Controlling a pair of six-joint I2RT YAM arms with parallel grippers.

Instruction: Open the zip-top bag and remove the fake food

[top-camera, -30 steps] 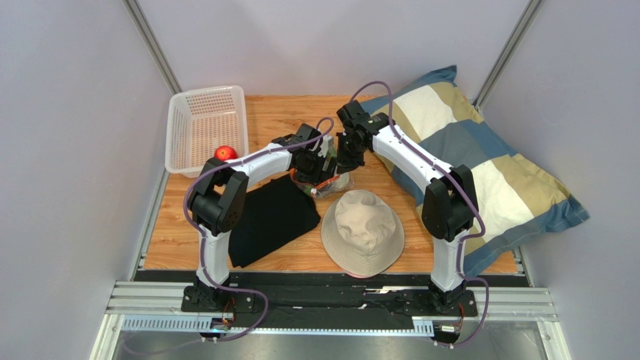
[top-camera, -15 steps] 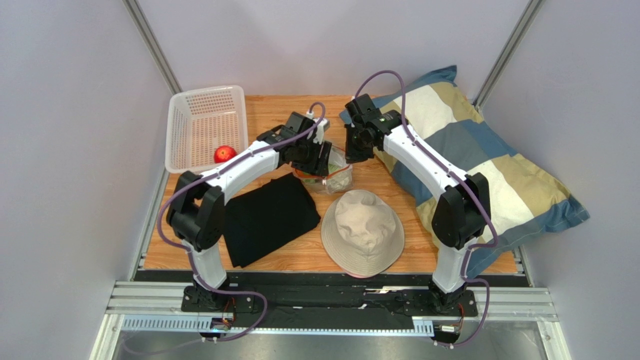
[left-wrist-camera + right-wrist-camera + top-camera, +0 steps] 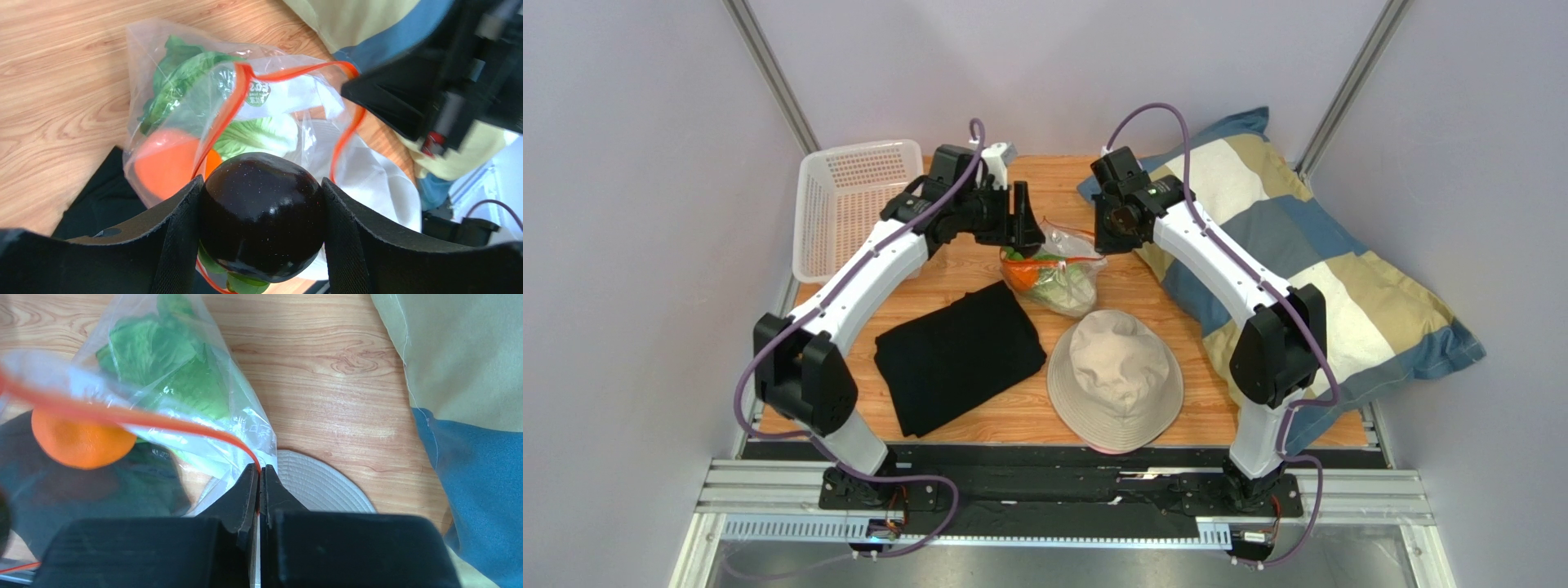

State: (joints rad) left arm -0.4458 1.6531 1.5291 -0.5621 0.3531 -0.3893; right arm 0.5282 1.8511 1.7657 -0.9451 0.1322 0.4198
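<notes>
Left claw (image 3: 263,199), partway open, grips dark purple fruit (image 3: 264,236) at 11 o'clock of zip-top bag (image 3: 1063,272). Bag sits mid-worktop (image 3: 1063,184), at 11 o'clock of hat (image 3: 1116,377), mouth open, orange fruit (image 3: 80,441) and cabbage (image 3: 166,361) inside. Right claw (image 3: 258,478), at bag's 2 o'clock, is pinched tight on orange-red zip strip (image 3: 153,419).

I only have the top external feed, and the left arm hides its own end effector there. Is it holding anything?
Observer: Yes. On the left wrist camera, the left end effector grips a dark purple fruit.
Operator: And the right one?
Observer: The right end effector is shut on the orange-red zip strip of the zip-top bag.
Operator: Bag open?
Observer: Yes, its mouth gapes wide just beyond the fruit.
</notes>
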